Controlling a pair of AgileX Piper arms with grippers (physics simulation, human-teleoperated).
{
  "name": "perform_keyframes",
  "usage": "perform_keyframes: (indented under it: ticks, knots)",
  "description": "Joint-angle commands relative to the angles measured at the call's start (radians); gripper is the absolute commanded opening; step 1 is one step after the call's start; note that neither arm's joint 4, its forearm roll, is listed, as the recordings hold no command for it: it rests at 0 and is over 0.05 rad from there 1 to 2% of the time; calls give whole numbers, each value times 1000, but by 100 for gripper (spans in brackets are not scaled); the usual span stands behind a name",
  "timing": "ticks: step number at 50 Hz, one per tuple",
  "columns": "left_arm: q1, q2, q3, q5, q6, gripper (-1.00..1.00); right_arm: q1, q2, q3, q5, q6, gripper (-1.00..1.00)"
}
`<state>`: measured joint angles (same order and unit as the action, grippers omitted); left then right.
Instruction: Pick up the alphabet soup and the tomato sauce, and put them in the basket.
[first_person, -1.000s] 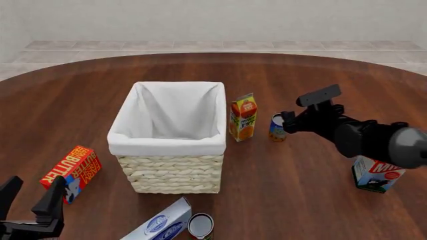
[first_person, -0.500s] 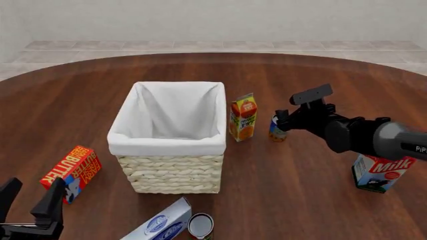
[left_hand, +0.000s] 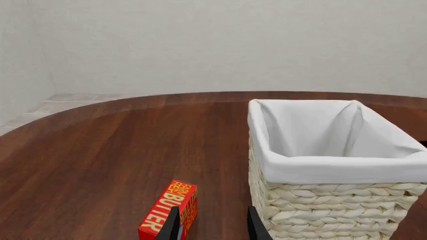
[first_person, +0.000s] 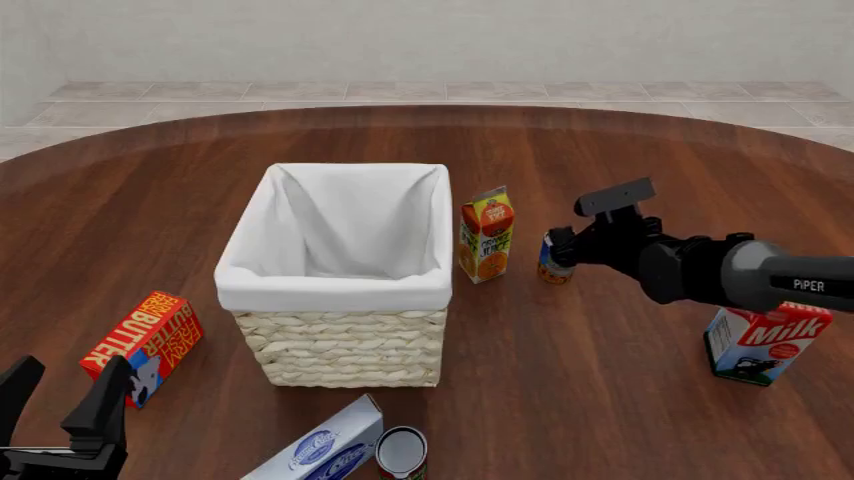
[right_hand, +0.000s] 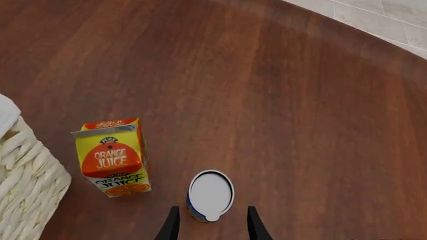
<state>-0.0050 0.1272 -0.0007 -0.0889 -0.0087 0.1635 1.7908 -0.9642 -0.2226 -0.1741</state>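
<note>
Dark wooden table (first_person: 641, 400), basket (first_person: 340, 345) centre, right fingers (right_hand: 210, 227) spread open just shy of the alphabet soup (right_hand: 210, 195) at three o'clock, left fingers (left_hand: 213, 225) open too.

The table (first_person: 641, 400) is dark wood with a visible grain and a soft sheen. The basket (first_person: 350, 350) is pale, rough woven wicker, lined with smooth matt white cloth (first_person: 340, 235). The soup can (right_hand: 210, 195) has a pale, smooth metal top. The juice carton (right_hand: 112, 157), butter box (left_hand: 170, 210) and milk carton (first_person: 761, 345) look like printed card. The right gripper (first_person: 567, 245) is matt black.
</note>
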Motion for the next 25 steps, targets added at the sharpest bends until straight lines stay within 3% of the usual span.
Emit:
perform_keyframes:
  ticks: [1, 25]
  knots:
    - [0, -1, 0, 0, 0, 100, -12, 35, -17, 2, 1, 100]
    - [0, 0, 0, 0, 0, 100, 8, 86, -44, -5, 25, 100]
